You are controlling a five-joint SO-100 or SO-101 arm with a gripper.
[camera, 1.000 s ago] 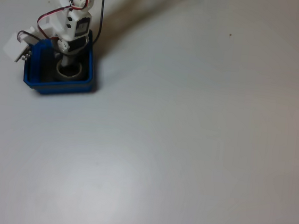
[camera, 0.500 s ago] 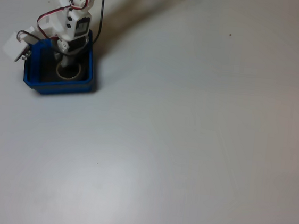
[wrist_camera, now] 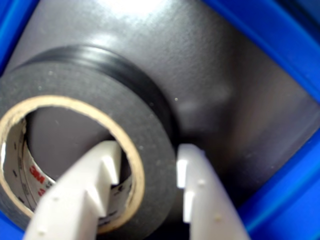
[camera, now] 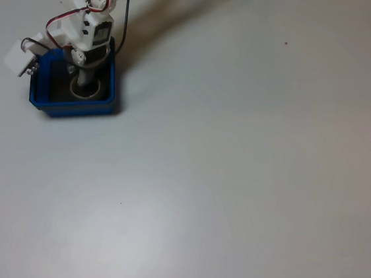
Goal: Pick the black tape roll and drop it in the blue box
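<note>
In the fixed view the arm covered most of the roll at upper left, and its base ran off the top edge. In the wrist view the roll was cropped at left and bottom, and the box was cropped on all sides.

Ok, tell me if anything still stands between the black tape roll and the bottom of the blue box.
Nothing visible does. In the wrist view the black tape roll already lies inside the blue box, over its dark bottom, with the gripper straddling the roll's wall, one finger inside the core and one outside.

fixed cam overhead, wrist cam close-up
</note>
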